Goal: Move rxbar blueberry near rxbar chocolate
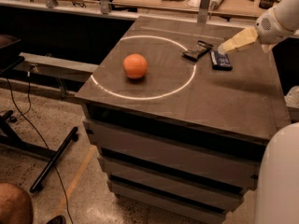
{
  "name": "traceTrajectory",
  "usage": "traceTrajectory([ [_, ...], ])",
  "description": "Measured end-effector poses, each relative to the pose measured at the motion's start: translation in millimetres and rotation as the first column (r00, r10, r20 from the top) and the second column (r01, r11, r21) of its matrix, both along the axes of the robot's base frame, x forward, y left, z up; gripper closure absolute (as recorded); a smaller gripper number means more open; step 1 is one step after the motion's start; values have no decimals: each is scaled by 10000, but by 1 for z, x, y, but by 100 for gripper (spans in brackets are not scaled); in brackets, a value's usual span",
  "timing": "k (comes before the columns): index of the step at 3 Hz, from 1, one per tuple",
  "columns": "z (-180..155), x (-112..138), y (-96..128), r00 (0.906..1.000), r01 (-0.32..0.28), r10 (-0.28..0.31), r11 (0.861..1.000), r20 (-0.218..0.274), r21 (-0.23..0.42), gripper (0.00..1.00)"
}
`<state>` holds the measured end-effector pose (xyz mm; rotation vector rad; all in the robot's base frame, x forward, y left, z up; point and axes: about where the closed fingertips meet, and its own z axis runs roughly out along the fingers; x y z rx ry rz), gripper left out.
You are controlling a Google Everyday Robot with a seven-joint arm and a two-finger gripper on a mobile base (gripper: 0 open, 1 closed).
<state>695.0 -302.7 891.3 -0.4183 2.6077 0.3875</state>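
- Camera view: the white arm (276,18) reaches in from the upper right edge and slopes down and left over the far right part of the dark table (187,104).
- The tan gripper (223,49) sits at the far end of the rxbar blueberry (221,60); it is open and raised clear of the bar, which it has released.
- Two bars: the rxbar blueberry lies flat, just right of the rxbar chocolate (197,50), a narrow gap between them.
- One orange (135,66) rests inside the one white circle (145,98), well apart from both bars.
- The rxbar chocolate lies on the circle's far right line; the blueberry bar is just outside it.
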Motion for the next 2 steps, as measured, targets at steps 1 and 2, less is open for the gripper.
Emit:
traceTrajectory([
  [1,15,-22,-29,9990,-196,176,9986,405,490,0],
  [2,15,-22,-29,9990,-196,176,9986,405,490,0],
])
